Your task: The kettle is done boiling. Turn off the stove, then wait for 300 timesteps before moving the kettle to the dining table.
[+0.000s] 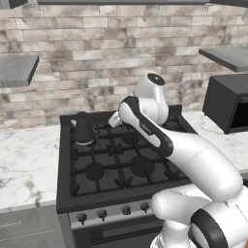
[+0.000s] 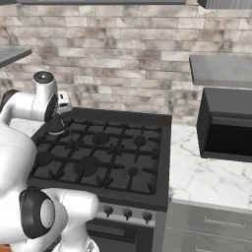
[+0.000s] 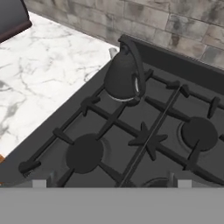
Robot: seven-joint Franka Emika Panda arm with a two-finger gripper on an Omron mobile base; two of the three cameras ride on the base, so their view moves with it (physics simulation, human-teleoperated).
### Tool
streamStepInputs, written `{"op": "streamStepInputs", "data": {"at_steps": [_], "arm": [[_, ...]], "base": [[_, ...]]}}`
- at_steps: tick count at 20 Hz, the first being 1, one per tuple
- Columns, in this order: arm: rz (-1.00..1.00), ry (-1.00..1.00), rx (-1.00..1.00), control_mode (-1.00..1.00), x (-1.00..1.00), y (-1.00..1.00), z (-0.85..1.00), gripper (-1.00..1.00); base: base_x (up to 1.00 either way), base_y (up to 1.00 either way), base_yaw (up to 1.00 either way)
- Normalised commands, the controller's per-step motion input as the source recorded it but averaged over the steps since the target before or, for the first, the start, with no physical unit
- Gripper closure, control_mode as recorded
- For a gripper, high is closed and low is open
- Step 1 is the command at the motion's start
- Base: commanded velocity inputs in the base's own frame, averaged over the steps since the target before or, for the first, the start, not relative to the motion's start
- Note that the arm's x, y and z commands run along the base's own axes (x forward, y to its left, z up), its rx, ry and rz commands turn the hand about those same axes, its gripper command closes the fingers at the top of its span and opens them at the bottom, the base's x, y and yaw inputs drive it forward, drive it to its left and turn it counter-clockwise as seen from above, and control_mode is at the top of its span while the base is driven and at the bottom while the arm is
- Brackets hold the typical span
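Findings at this moment. The kettle [image 1: 83, 130] stands upright on the back left burner of the stove [image 1: 121, 164], close to the stove's rear left corner, its arched handle up and its spout toward the left bench. The gripper [image 3: 111, 186] hangs above the left half of the grates, looking down on the kettle from the front; its jaws are spread wide and grasp nothing. It touches neither kettle nor knob.

Risks, as judged from the present arrangement:
- The knobs [image 1: 114, 212] sit on the silver front panel, low and near the base, while the hand is up over the grates. The arm must fold down and back to reach them; a cramped reach could slip off the knob or turn the wrong one.
- Which knob serves the back left burner cannot be told, and no flame can be made out. A wrong choice leaves the burner lit.
- The kettle's handle is thin and arched. A pinch off its middle could let the kettle swing and tip, or drag it against the grate ribs.
- Lifting before the wait is over would break the order of the task.

Count:
- Kettles: one.
- Burners: six, in two rows of three.
- Knobs: four visible in the left base view, three in the right; the full row is partly hidden by the arm.
- Microwave [image 2: 227, 125]: one, on the bench [image 2: 206, 172] right of the stove.
- Marble bench sections: two, flanking the stove.
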Motion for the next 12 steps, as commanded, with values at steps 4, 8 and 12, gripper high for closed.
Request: {"op": "streamStepInputs", "data": {"at_steps": [4,8,12], "arm": [[0.03,0.02,0.0,-1.0,0.48,0.13,-0.18,-1.0],[0.02,0.0,0.0,-1.0,0.36,0.14,-0.13,-1.0],[0.0,0.0,0.0,-1.0,0.32,0.17,-0.09,-1.0]], "base": [[0.0,0.0,0.0],[0.0,0.0,0.0],[0.0,0.0,0.0]]}}
